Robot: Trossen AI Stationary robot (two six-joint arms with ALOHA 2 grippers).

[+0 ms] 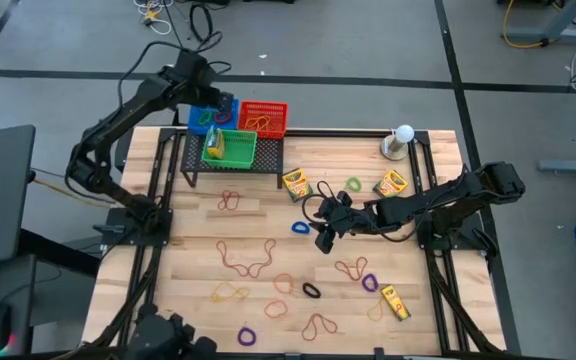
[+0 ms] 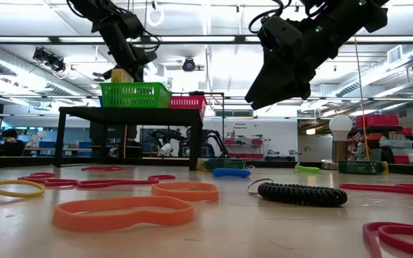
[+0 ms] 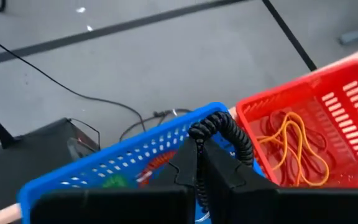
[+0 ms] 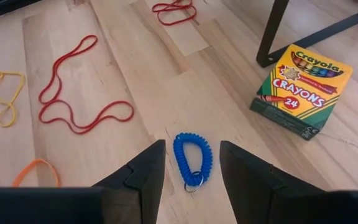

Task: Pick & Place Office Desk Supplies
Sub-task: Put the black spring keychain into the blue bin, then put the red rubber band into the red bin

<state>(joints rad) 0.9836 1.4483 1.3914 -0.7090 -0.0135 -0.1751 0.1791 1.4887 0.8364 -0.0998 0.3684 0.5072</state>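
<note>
Your left gripper is up over the blue basket on the raised shelf at the far left of the table, fingers pinched tight on a black coiled loop, a springy spiral cord that arches over the fingertips. Beside it, the red basket already holds a tangle of thin orange bands, and the green basket sits on the nearer side of the shelf.

Your right gripper hangs over the middle of the table with its fingers spread apart, holding nothing. Between them, down on the wood, lies a blue coiled loop, a bright spiral ring with a small metal ring at one end. It's not touched.

Just behind that loop you have a crayon box, yellow and green, lying flat near a shelf leg. Two more yellow boxes show from above: one at the far right and one near the front right.

Thin loops are scattered across the wood: a long red one, a yellow one, an orange one close to the low camera, and another black coil beside it.
</note>
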